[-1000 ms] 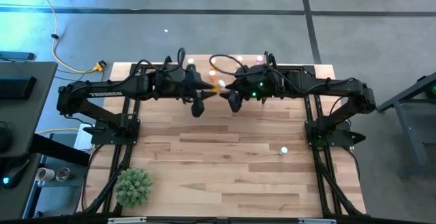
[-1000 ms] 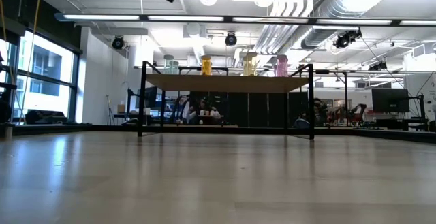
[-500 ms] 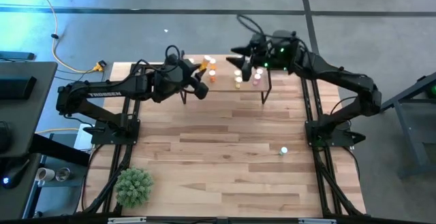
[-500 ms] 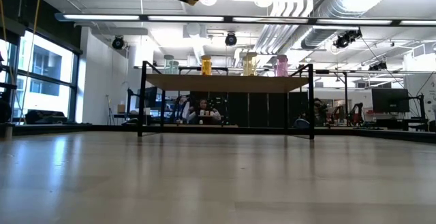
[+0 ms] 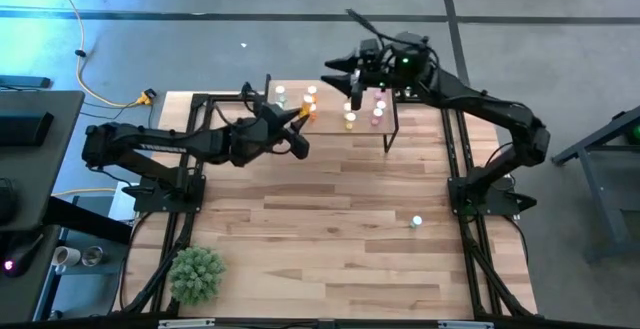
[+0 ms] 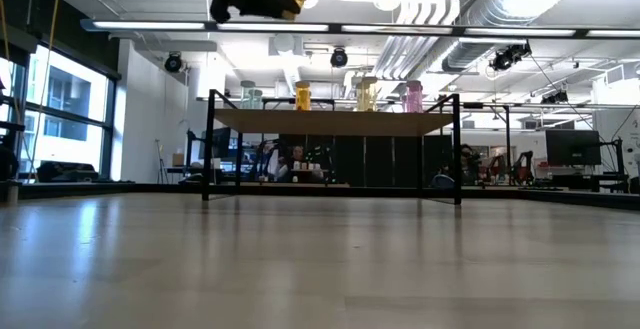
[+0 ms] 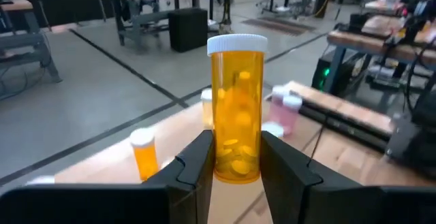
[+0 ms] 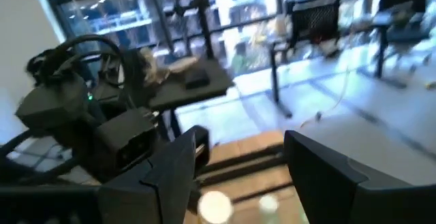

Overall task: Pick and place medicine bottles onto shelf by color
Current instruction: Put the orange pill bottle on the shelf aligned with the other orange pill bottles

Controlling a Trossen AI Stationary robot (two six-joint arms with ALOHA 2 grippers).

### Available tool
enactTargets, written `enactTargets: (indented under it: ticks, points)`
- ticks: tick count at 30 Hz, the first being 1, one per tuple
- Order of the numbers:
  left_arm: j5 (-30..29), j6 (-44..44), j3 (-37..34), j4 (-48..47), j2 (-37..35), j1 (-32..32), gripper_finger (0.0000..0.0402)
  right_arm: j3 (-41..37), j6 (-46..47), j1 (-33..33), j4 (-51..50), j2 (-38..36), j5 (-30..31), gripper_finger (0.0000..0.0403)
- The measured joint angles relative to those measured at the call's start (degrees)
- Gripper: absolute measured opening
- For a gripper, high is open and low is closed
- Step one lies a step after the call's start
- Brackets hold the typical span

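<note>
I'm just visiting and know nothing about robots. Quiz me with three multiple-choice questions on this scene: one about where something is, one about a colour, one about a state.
1. Where is the plant?
A. on the shelf
B. at a near corner of the table, on the left arm's side
C. in the right gripper

2. What colour is the bottle in the left gripper?
A. orange
B. green
C. pink

3. How is the right gripper?
A. shut on a bottle
B. open and empty
C. shut on nothing

Answers:
1 B, the high view shows it there.
2 A, the orange bottle stands between its fingers.
3 B, its fingers stand apart with nothing between.

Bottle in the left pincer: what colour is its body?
Orange, with a white cap; the medicine bottle shows best in the left wrist view.
</note>
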Motion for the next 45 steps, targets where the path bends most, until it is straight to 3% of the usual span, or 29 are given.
enactTargets:
  ticks: [10,18,28,45]
  points:
    - [3.9,5.7,-6.8,7.6,0.0,-0.9,0.0093,0.0,-1.1,2.7,-11.2,4.2,-4.8,0.0216]
    - [6.9,10.2,-7.9,9.9,0.0,-0.8,0.0093,0.0,-6.8,5.0,-12.5,6.0,-4.8,0.0216]
    - [9.0,13.1,-7.9,12.8,0.0,-0.8,0.0093,0.0,-7.4,5.5,-13.6,6.6,-3.8,0.0213]
    - [9.0,13.1,-7.9,12.8,0.0,-0.8,0.0093,0.0,-5.7,5.7,-13.9,6.6,-4.3,0.0109]
